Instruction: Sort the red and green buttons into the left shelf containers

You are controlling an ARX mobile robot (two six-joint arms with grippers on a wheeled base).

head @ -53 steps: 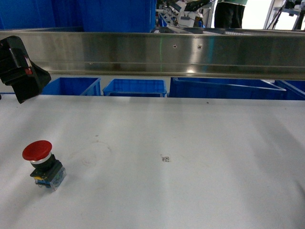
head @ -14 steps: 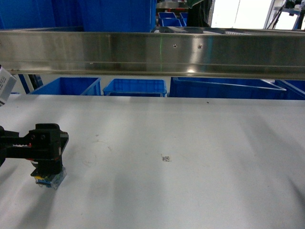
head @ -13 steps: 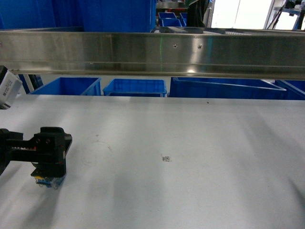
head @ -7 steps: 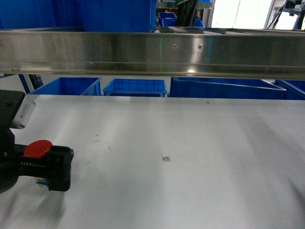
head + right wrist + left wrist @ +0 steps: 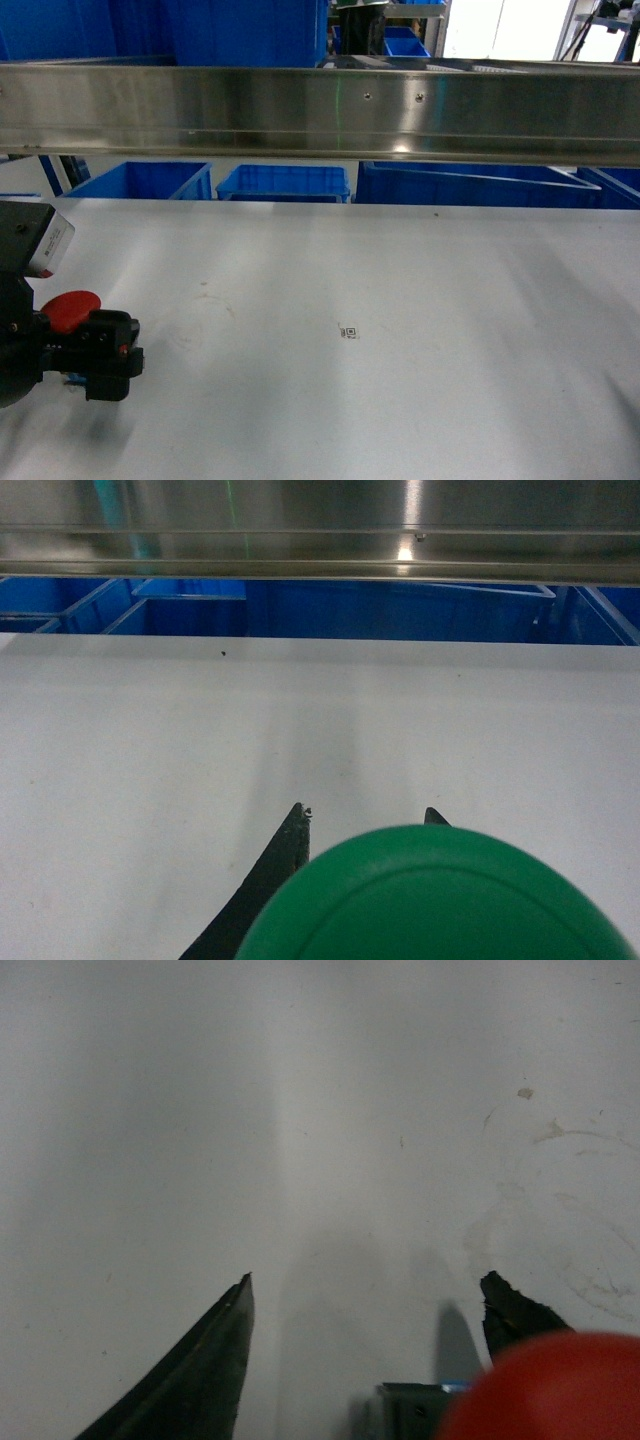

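Now red btn (image 5: 68,306) in left pincer (image 5: 95,355), table's (image 5: 400,300) left edge.

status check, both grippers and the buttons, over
Left gripper at red button, grip unclear. Right gripper shut on green button, over white table. Blue crates behind, path unobstructed.

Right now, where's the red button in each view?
Head: red button at far left on the white table, inside the left hand.
Left wrist: its red cap fills the bottom right corner.
Right wrist: not in it; a green cap fills the bottom.
Shared landmark: the white table.
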